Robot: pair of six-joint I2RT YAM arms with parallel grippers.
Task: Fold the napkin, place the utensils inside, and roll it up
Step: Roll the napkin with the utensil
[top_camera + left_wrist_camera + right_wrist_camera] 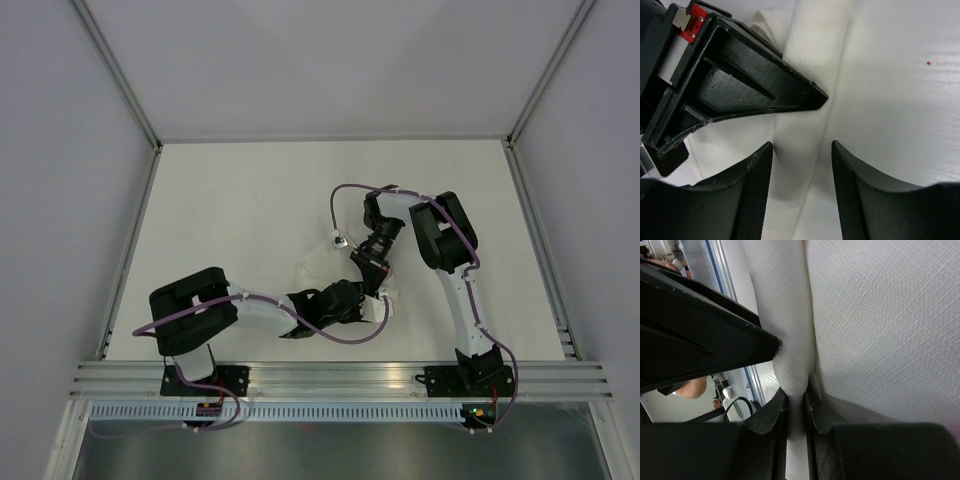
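The white napkin (318, 265) lies bunched at the table's middle, mostly hidden under both grippers. My right gripper (796, 395) is shut on a raised ridge of the napkin (875, 315) and sits at the cloth in the top view (376, 274). My left gripper (802, 145) is open, with its fingers on either side of the same ridge of napkin (815, 50) and no grip on it. In the top view it is just below the right gripper (360, 298). No utensils are in view.
The off-white tabletop (240, 220) is walled on three sides. An aluminium rail (340, 378) runs along the near edge. A purple cable (338, 200) loops above the right gripper. A small red speck (928, 63) marks the table.
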